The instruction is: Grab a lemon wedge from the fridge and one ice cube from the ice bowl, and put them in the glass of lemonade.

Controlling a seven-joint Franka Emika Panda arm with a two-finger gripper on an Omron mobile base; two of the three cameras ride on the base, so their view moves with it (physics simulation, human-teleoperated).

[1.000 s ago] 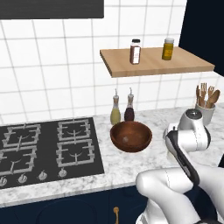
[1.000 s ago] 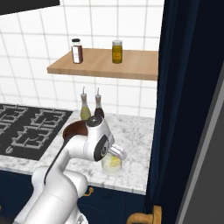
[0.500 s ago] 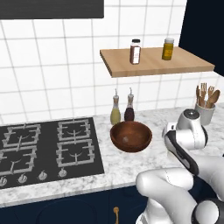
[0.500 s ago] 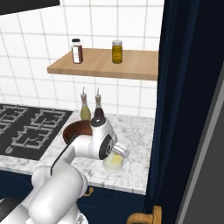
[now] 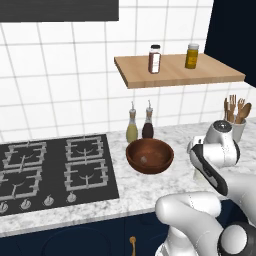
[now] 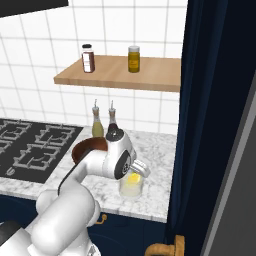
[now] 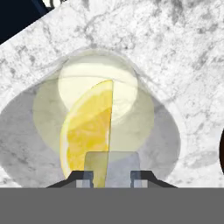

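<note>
My gripper (image 7: 112,176) is shut on a clear ice cube; the lemon wedge (image 7: 87,131), a bright yellow crescent, is already in the glass of lemonade (image 7: 144,109). From the right base view the gripper (image 6: 137,169) sits just above that tumbler (image 6: 131,192), which stands near the counter's front edge, and the wedge (image 6: 133,178) glows yellow inside its rim. To the left stands the dark wooden ice bowl (image 5: 149,155), with a tiny pale ice cube (image 5: 144,159) on its bottom. The arm partly hides the bowl (image 6: 86,147) in the right base view.
Two slim bottles (image 5: 132,131) stand behind the bowl. A white utensil holder (image 5: 235,127) is at the back right and a black stove (image 5: 55,167) on the left. A wooden shelf (image 5: 175,72) carries two jars. A tall navy cabinet (image 6: 215,110) bounds the counter's right side.
The hand has shifted slightly to the right and settled over the glass, with the ice cube still between its fingers. Bowl and bottles have not moved.
</note>
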